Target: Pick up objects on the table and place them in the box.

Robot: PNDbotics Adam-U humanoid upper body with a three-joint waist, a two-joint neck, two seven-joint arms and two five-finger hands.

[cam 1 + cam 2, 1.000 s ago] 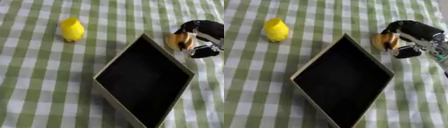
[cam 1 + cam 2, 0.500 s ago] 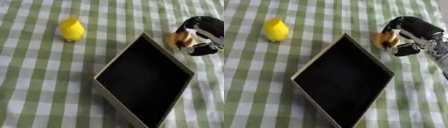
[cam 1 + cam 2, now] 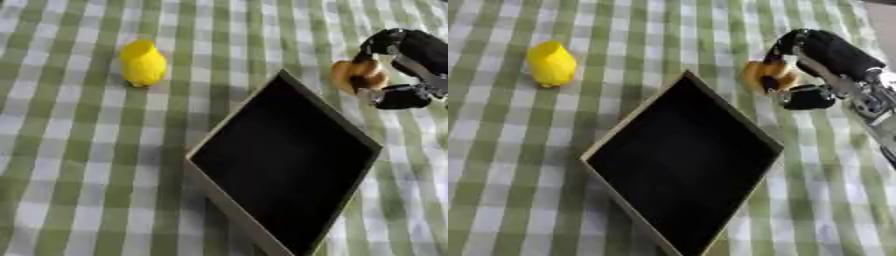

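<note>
The right hand (image 3: 820, 62) has its fingers (image 3: 779, 50) curled around a small orange lump (image 3: 765, 75) that looks light, rounded and possibly soft. The box (image 3: 682, 160) lies just below the fingers; a yellow thing (image 3: 551, 63) sits well apart.

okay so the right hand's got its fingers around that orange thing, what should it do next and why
Probably lift and carry it left over the box. The right hand is curled round the orange object beside the box's far right edge, and nothing shows inside the box yet.

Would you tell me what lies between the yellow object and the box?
Nothing: between the yellow object and the box the left eye view shows only bare checked tablecloth.
</note>
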